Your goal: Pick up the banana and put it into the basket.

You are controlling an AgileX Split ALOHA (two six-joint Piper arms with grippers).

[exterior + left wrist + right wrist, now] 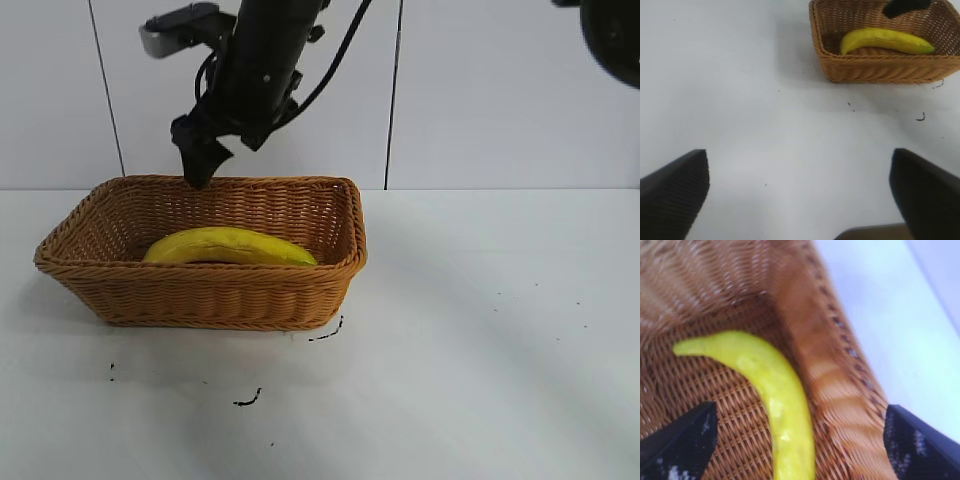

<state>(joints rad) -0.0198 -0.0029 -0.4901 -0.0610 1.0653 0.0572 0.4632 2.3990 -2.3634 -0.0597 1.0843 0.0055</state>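
Resting flat on the floor of the basket point(300, 305), the banana point(228, 246) lies along its length, nothing gripping it. Right end effector point(200, 172) hangs over the back rim with fingers spread, empty; left end effector point(800, 192) sits well apart over the bare worktop point(480, 350), also spread. Banana looks light, firm but bruisable, smooth waxy skin — best pinched mid-body across the curve. Basket — stiff woven wicker, flared sides, braided rim.
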